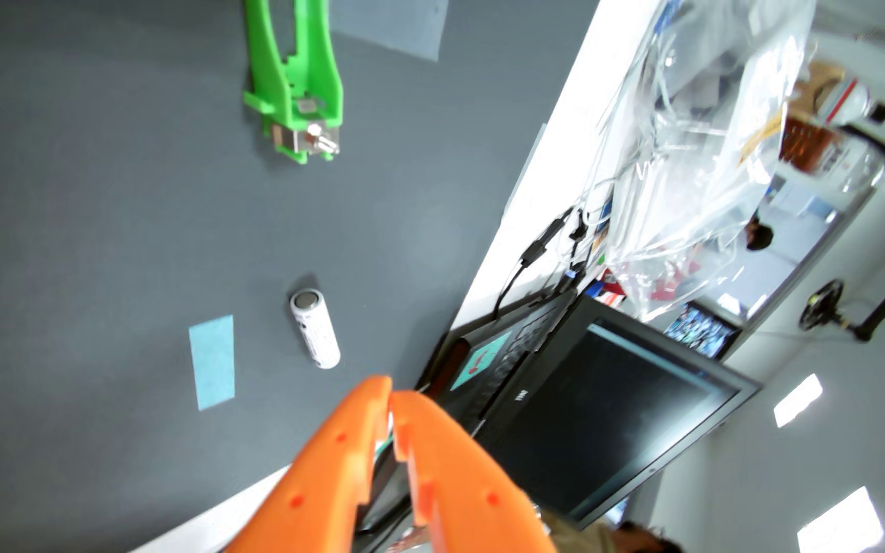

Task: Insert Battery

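Note:
A white cylindrical battery (316, 328) lies on its side on the dark grey mat, metal end facing up the frame. My orange gripper (391, 392) enters from the bottom edge; its two fingertips touch, so it is shut with nothing between them. The tips sit a short way below and to the right of the battery, apart from it. At the top of the wrist view a green plastic holder (291, 80) with metal contacts (315, 137) at its near end lies on the mat, far from the gripper.
A pale blue tape patch (212, 361) lies left of the battery; another pale sheet (392, 26) sits at the top. The mat's edge (488, 266) runs diagonally on the right, with a black laptop (589, 415), cables and a clear plastic bag (696, 159) beyond it.

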Controlling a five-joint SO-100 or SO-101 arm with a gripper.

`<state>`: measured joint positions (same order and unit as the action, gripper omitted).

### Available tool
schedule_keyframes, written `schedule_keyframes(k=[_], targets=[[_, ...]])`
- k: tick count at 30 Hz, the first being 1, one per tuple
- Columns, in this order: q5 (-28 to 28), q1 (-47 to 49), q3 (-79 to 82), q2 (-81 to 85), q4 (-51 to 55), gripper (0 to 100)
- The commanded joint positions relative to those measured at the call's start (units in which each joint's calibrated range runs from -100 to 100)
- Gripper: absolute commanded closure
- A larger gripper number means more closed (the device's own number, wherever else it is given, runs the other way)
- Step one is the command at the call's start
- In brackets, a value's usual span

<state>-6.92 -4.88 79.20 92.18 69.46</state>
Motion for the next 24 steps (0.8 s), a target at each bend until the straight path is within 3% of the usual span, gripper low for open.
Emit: schedule_keyframes(k=[1,8,15,24], targets=[[-3.6,-1.3,-12.5,-9.0,3.2,99],[-4.7,-15.0,-38.5,-38.8,12.1,98],[-13.6,-26.5,-49.4,-64.8,10.0,98],[-16.3,-26.5,-58.2,-86.6,5.3,98]])
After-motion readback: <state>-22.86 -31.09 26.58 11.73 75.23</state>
